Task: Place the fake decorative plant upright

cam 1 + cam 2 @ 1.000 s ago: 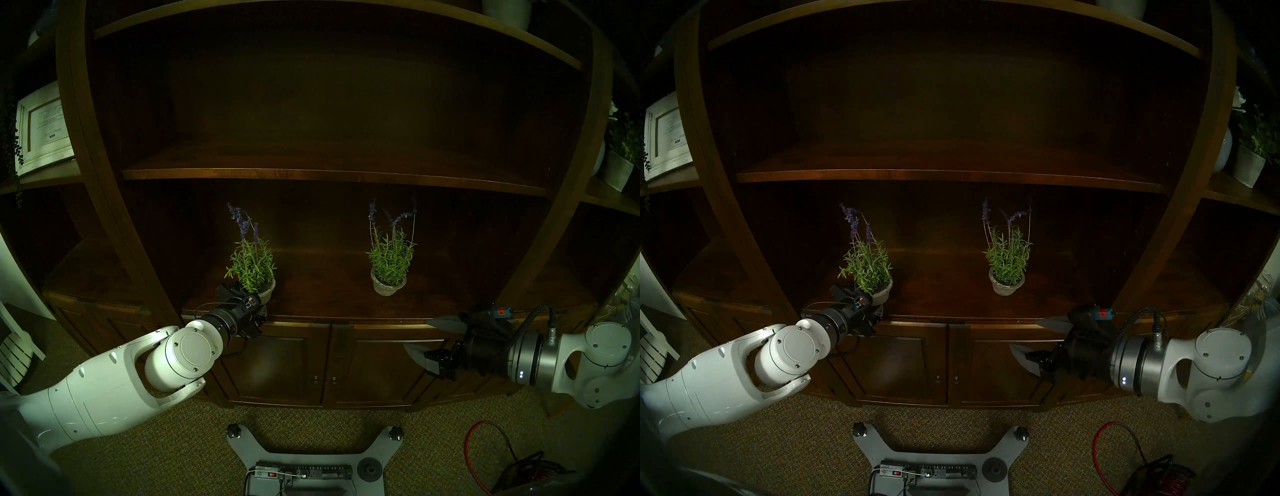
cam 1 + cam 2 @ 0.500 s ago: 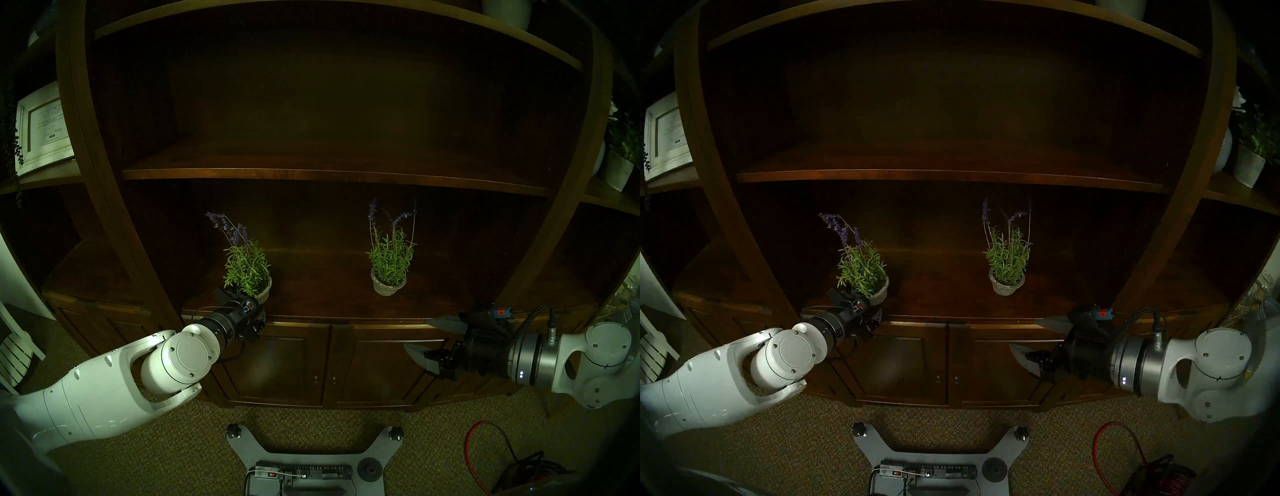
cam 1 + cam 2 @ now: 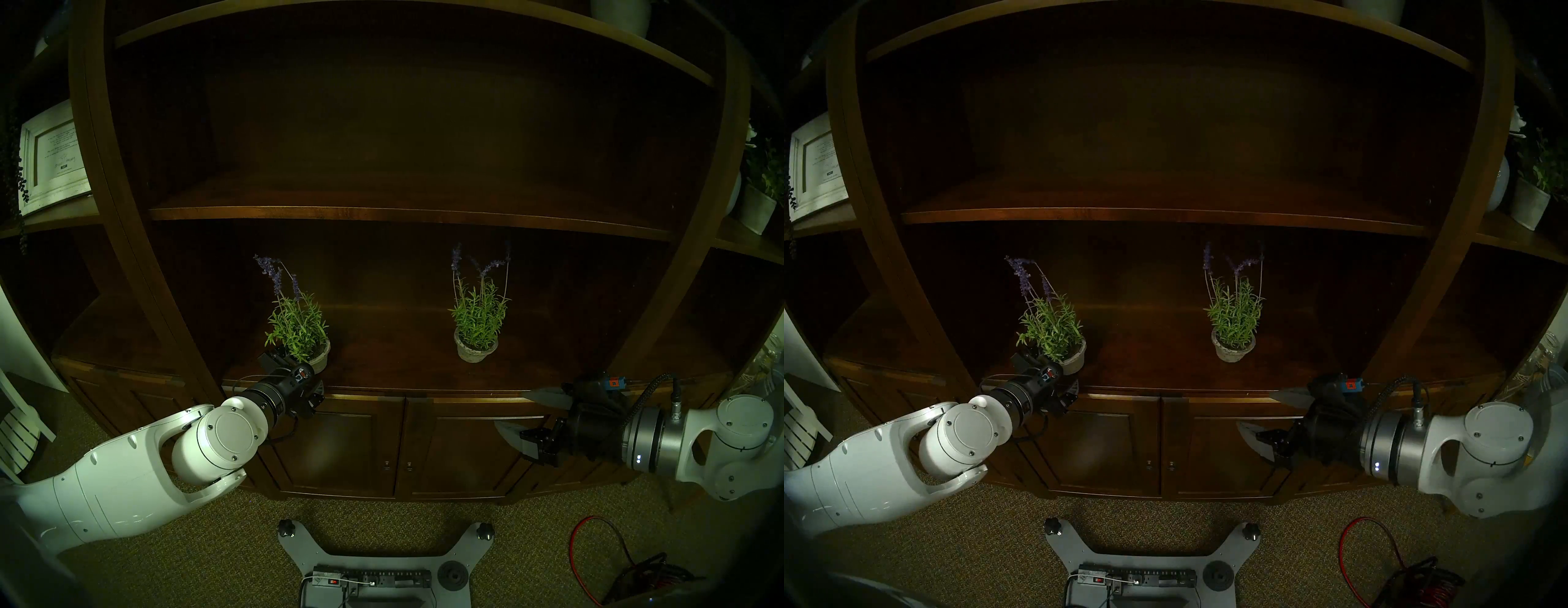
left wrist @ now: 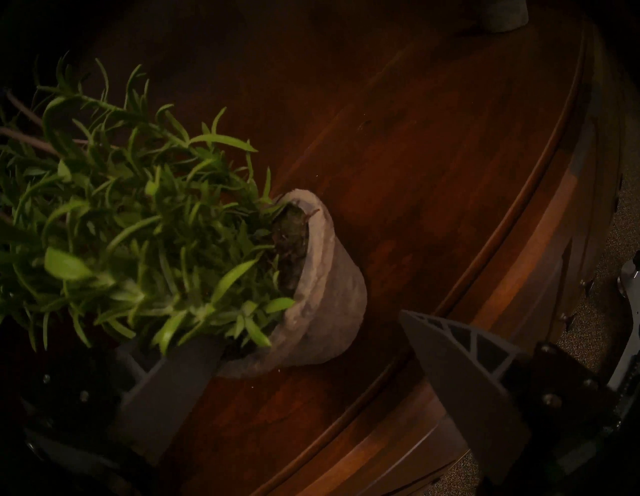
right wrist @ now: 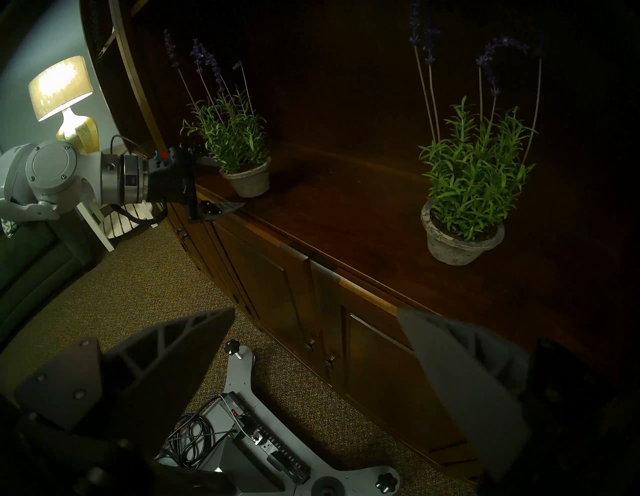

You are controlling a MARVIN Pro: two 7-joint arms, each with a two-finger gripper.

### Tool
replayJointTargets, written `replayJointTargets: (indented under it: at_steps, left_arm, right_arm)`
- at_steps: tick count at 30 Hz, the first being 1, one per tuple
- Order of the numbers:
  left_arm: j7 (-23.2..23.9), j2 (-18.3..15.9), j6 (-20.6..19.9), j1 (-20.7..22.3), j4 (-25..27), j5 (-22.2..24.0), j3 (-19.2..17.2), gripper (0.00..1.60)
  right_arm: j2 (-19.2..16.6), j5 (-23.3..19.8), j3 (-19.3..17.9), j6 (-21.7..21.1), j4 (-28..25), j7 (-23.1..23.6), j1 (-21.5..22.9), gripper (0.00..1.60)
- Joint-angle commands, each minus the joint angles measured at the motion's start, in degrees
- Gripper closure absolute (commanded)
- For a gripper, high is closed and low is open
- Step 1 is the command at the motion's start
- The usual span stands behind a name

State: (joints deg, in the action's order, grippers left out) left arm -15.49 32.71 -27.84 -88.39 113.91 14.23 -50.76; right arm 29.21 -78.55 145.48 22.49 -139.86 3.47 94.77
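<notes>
The left gripper (image 4: 308,350) stands wide, one finger under the leaves and touching the rim of the left plant's pot (image 4: 329,287), the other clear of it; the plant (image 3: 297,327) sits just ahead on the shelf (image 3: 403,369), near its front edge. This looks like the release step, and next the hand should back straight out without snagging leaves. A second ago the jaws were narrower and the stems stood straighter; now they lean left. The right gripper (image 5: 311,374) hangs wide and empty, well apart.
</notes>
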Motion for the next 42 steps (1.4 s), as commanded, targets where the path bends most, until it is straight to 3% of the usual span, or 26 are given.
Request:
replayJointTargets:
  at_steps: [1, 16, 42]
  left_arm:
    - [-0.4, 0.7, 0.1, 1.7, -0.3, -0.3, -0.9, 0.00]
    - [-0.8, 1.8, -0.1, 1.9, -0.2, -0.1, -1.2, 0.00]
    - [-2.8, 0.3, 1.0, -0.3, 1.4, 2.5, -2.1, 0.00]
  right_arm:
    - [0.1, -0.1, -0.5, 0.8, -0.1, 0.0, 0.8, 0.00]
    - [0.1, -0.1, -0.5, 0.8, -0.1, 0.0, 0.8, 0.00]
    - [0.1, -0.1, -0.5, 0.8, -0.1, 0.0, 0.8, 0.00]
